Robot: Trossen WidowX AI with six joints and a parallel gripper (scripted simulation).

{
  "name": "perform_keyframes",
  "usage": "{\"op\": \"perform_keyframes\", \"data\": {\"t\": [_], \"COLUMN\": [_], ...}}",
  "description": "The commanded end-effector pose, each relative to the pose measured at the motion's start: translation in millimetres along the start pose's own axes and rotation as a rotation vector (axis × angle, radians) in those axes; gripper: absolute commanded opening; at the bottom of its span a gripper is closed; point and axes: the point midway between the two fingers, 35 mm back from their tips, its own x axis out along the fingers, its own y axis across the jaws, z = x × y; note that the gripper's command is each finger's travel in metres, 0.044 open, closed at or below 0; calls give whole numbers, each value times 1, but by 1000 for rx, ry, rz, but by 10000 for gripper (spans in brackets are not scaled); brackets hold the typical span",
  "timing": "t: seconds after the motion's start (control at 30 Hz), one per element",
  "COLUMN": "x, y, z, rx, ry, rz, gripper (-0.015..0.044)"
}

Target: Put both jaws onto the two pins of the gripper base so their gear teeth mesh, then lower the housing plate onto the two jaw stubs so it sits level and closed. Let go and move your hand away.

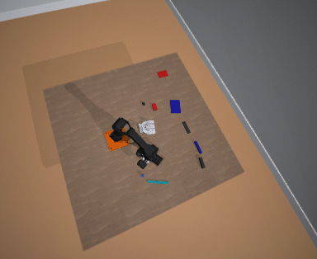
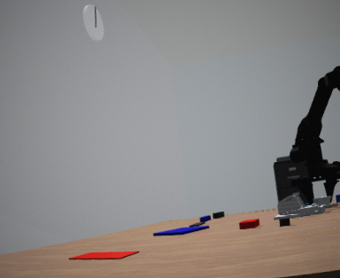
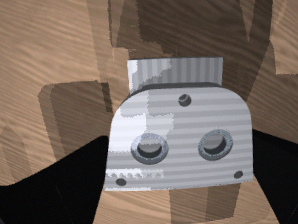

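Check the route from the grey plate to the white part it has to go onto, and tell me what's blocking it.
Nothing visible blocks it: the small dark block and small red block lie beyond the white part.
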Motion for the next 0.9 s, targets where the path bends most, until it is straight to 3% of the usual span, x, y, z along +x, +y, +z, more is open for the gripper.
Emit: {"op": "perform_keyframes", "data": {"t": [0.0,0.87], "x": [0,-71], "y": [0,0], "z": [0,-1], "rx": [0,1], "ry": [0,3], "rz": [0,-3], "gripper": [351,351]}}
